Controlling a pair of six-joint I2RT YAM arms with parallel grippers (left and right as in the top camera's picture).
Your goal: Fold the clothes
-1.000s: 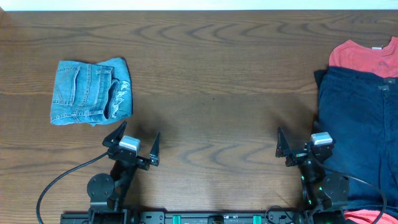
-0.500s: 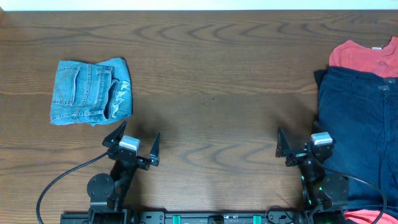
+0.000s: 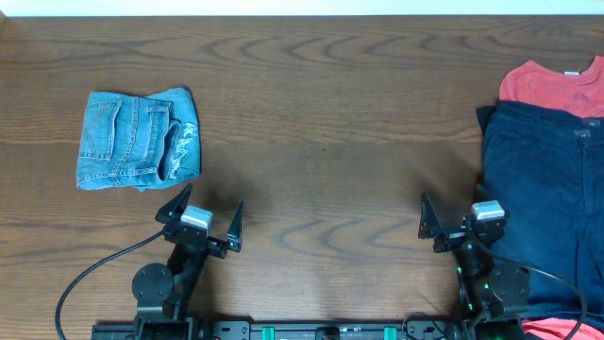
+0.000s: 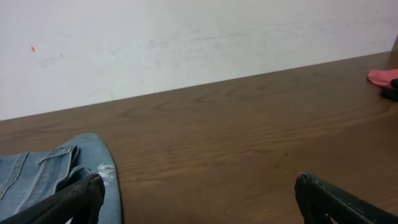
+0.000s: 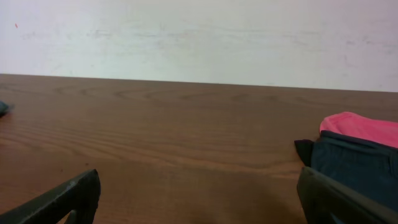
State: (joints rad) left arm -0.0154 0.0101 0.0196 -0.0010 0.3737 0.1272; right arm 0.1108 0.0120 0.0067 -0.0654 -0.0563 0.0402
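Observation:
Folded light-blue frayed denim shorts (image 3: 138,139) lie at the left of the table; they also show in the left wrist view (image 4: 50,180). Dark navy shorts (image 3: 543,203) lie spread at the right edge, over a red T-shirt (image 3: 552,87). Both show in the right wrist view, navy (image 5: 351,168) under red (image 5: 360,127). My left gripper (image 3: 203,210) is open and empty, just in front of the denim shorts. My right gripper (image 3: 453,215) is open and empty, at the left edge of the navy shorts.
The wooden table (image 3: 321,142) stretches between the two piles. A white wall (image 4: 186,43) stands behind its far edge. A black cable (image 3: 90,274) loops by the left arm base. More red cloth (image 3: 566,329) shows at the bottom right corner.

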